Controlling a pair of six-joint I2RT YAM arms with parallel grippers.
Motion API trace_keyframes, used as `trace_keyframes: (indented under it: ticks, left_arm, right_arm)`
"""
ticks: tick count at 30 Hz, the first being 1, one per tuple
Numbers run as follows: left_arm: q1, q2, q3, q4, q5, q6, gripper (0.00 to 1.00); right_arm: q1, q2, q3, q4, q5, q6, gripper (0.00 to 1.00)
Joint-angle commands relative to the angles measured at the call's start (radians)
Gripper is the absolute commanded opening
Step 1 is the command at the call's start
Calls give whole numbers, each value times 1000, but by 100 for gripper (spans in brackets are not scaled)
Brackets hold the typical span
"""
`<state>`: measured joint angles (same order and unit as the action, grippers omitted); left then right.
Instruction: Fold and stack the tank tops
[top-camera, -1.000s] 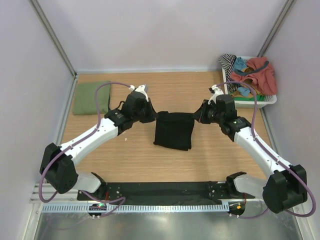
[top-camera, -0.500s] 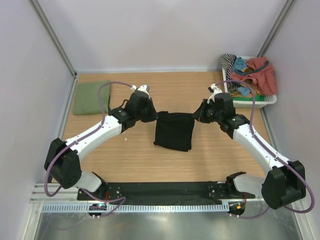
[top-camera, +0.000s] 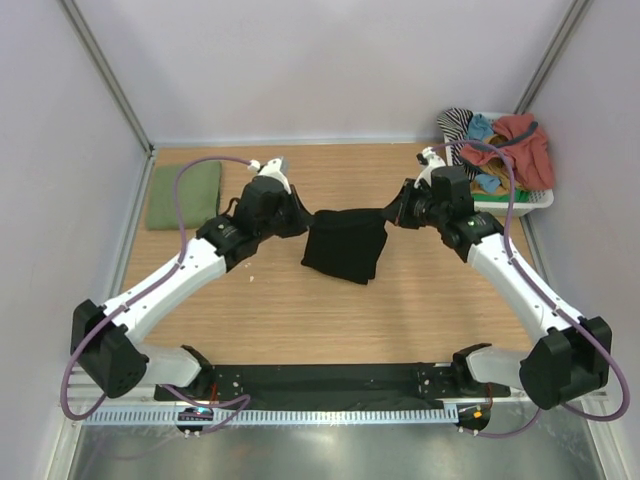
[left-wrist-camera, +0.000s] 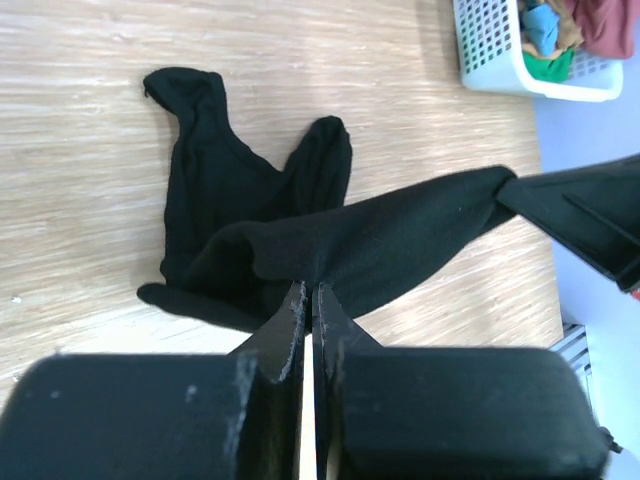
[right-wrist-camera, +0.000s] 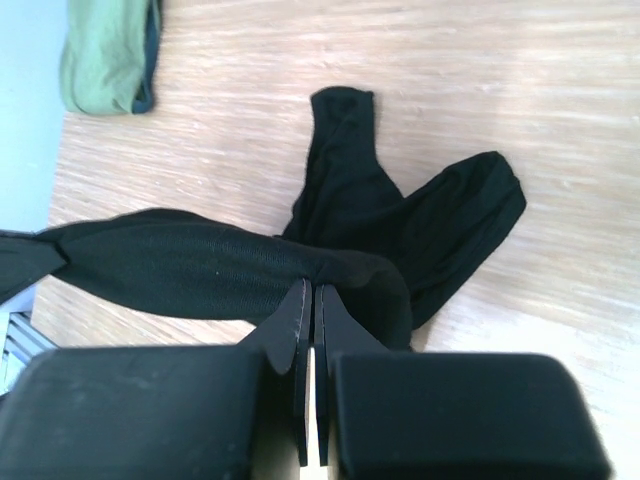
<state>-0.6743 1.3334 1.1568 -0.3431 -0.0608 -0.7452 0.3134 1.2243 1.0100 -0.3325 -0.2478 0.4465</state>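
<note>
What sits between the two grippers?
The black tank top, stretched from left gripper to right gripper, both shut on it; clearest in top external view.

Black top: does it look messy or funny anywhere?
Nothing looks torn. The black tank top hangs bunched between the left gripper and right gripper, both shut on it, with its straps lying splayed on the table.

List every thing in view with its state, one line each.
Plain black cloth tank top: held taut between both tools, straps on table.
Olive green cloth tank top: folded, lying flat.
Left tool: shut on black top.
Right tool: shut on black top.
White plastic basket: full of garments.
</note>
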Motion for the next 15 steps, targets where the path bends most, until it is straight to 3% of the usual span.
trace_keyframes:
  ticks: [1,8,15]
  left_arm:
    - [-1,-30,44,-25,-34,29,0]
    - [-1,3,44,-19,-53,30,0]
    - [15,115,141,-33,-99,40,0]
  right_arm:
    - [3,29,94,-14,-19,-25,1]
    - [1,43,101,-14,21,-9,1]
    - [3,122,174,-33,45,-25,1]
